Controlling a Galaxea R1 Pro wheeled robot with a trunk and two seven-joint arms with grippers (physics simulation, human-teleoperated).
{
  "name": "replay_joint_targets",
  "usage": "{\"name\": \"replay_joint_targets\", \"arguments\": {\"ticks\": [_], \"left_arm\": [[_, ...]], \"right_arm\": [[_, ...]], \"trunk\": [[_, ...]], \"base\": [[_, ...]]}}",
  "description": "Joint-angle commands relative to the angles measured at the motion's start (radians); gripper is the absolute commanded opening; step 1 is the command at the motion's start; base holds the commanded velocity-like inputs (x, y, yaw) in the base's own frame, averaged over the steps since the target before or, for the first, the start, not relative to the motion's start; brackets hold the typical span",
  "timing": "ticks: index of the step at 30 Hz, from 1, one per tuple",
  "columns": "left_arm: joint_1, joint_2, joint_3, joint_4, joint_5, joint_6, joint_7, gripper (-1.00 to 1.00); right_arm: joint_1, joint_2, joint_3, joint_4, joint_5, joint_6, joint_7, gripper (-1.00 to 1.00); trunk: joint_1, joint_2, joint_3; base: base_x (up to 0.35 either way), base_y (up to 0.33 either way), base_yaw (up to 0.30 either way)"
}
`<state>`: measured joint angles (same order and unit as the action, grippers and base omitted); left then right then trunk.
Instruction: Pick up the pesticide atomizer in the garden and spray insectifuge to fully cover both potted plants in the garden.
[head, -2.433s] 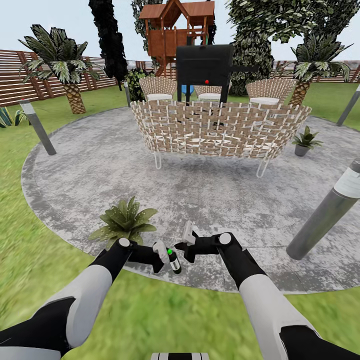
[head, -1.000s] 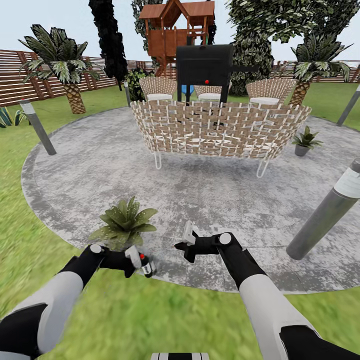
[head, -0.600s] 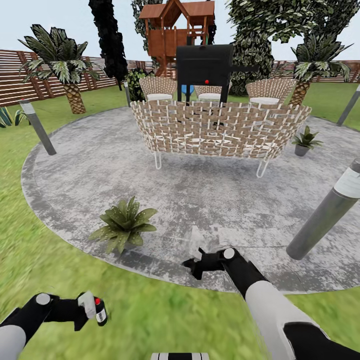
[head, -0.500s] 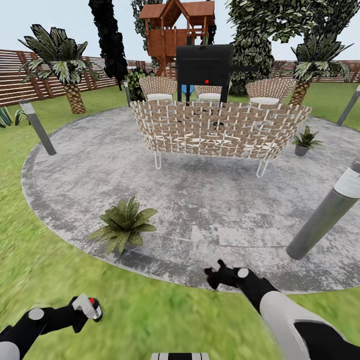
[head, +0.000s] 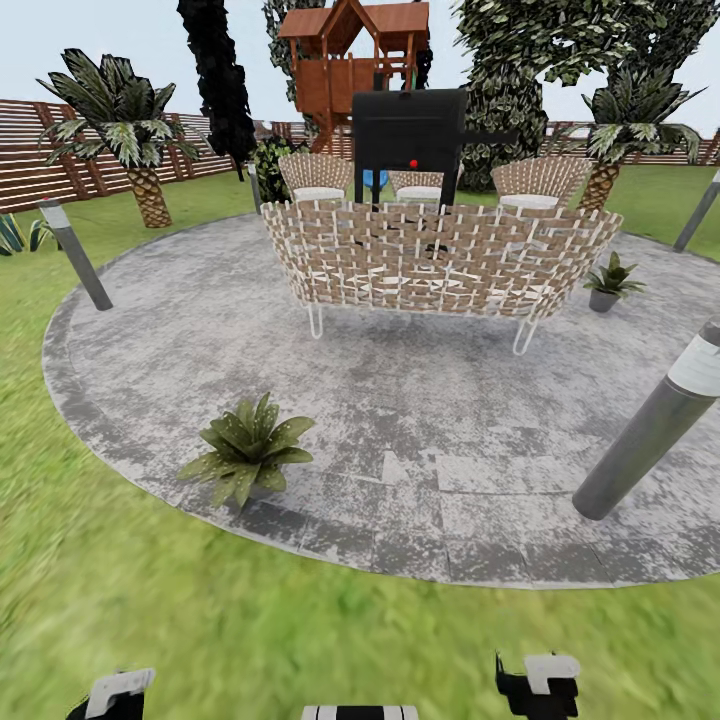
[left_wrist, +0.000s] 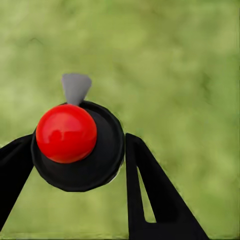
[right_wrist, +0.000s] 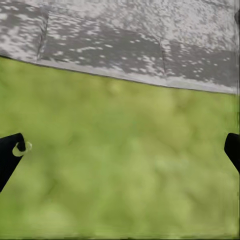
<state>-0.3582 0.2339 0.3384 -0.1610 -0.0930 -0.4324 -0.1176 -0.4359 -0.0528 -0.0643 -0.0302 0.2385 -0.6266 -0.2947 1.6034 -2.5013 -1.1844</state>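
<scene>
Red-topped dark round spray bottle (left_wrist: 75, 145) sits at left of the wrist frame, clamped between the left gripper (left_wrist: 80, 165) fingers; light, rigid, likely slick, so grip its body. Right gripper (right_wrist: 120, 150) spread wide over lawn. Nearest leafy potted plant (head: 247, 450) lies lower left.

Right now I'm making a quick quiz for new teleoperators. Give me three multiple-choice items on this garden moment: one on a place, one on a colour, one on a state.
1. Where does the nearer potted plant stand?
A. near the patio's edge
B. on the wicker sofa
C. on the lawn by the fence

2. What colour is the pesticide atomizer's top?
A. yellow
B. red
C. white

3. How is the right gripper?
A. shut on a pot
B. shut on the atomizer
C. open

Answers: 1 A, the nearer potted plant sits on the patio close to the grass. 2 B, the pesticide atomizer shows a red cap. 3 C, the right gripper has its fingers far apart over grass.
</scene>
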Motion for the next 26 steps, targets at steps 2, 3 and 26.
{"name": "replay_joint_targets", "arguments": {"ticks": [2, 3, 26], "left_arm": [[-0.001, -0.004, 0.01, 0.013, -0.008, -0.004, 0.005, -1.0], [-0.001, -0.004, 0.01, 0.019, -0.008, -0.006, 0.007, -1.0], [0.001, -0.001, 0.009, 0.015, -0.008, -0.007, 0.008, -1.0]], "right_arm": [[0.001, 0.005, -0.003, 0.002, 0.012, -0.001, -0.004, 1.0], [0.002, 0.008, -0.003, 0.002, 0.013, -0.001, -0.003, 1.0], [0.014, 0.013, -0.002, 0.004, 0.013, 0.004, 0.002, 1.0]], "trunk": [[0.0, 0.0, -0.001], [0.0, 0.0, -0.001], [0.0, 0.0, -0.001]], "base": [[0.0, 0.0, 0.0], [0.0, 0.0, 0.0], [0.0, 0.0, 0.0]]}}
